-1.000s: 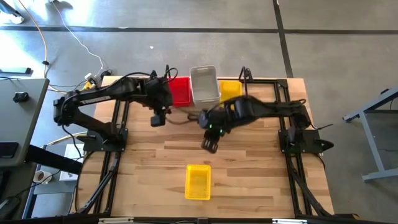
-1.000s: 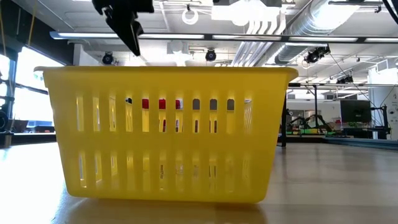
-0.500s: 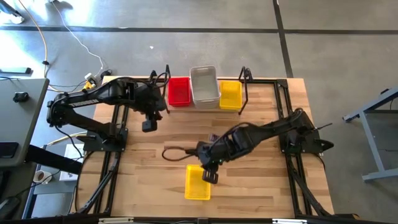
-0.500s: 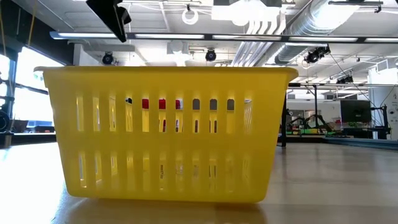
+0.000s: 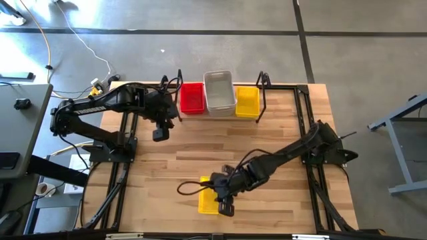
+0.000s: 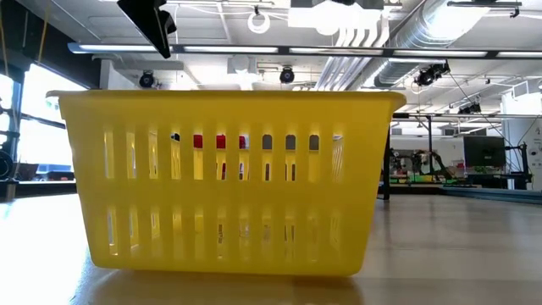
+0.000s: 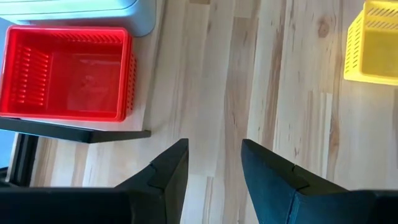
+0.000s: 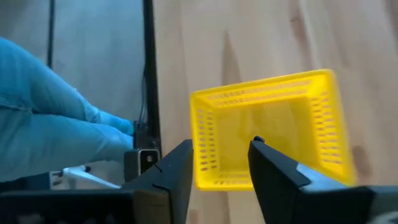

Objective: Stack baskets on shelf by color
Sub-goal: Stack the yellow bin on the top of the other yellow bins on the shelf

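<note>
Right gripper (image 5: 225, 208), fingers spread, hovers directly over loose yellow mesh plastic basket (image 5: 211, 198), holding nothing; left gripper (image 5: 159, 135), also spread, waits well apart near shelf (image 5: 263, 100).

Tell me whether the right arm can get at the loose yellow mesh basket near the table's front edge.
Probably yes. The right gripper hangs over the yellow mesh plastic basket, fingers open above its empty inside. Nothing lies between them, and the left gripper waits far off near the shelf.
</note>
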{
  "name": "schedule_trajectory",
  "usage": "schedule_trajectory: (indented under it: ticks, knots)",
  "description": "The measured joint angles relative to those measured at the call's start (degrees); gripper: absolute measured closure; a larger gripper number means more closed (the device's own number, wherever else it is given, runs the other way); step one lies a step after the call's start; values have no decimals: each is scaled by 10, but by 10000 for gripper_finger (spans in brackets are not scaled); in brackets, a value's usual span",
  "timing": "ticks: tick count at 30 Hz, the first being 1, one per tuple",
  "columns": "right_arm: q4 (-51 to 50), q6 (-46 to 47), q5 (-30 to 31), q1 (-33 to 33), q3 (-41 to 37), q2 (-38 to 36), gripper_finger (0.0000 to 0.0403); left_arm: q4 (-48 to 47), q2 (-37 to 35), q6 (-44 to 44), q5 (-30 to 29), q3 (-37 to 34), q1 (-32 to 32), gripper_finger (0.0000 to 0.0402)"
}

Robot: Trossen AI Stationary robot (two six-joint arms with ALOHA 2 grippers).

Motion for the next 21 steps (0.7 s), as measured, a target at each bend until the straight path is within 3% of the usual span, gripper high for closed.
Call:
schedule_trajectory:
  ticks: [6, 13, 21]
  knots:
    - [100, -1, -11, 16, -71, 0, 230, 0, 0, -3, 0, 0, 0, 264]
    - [208, -16, -11, 38, -149, 0, 236, 0, 0, -18, 0, 0, 0, 264]
    - [223, -81, 21, 49, -162, 0, 242, 0, 0, -36, 0, 0, 0, 264]
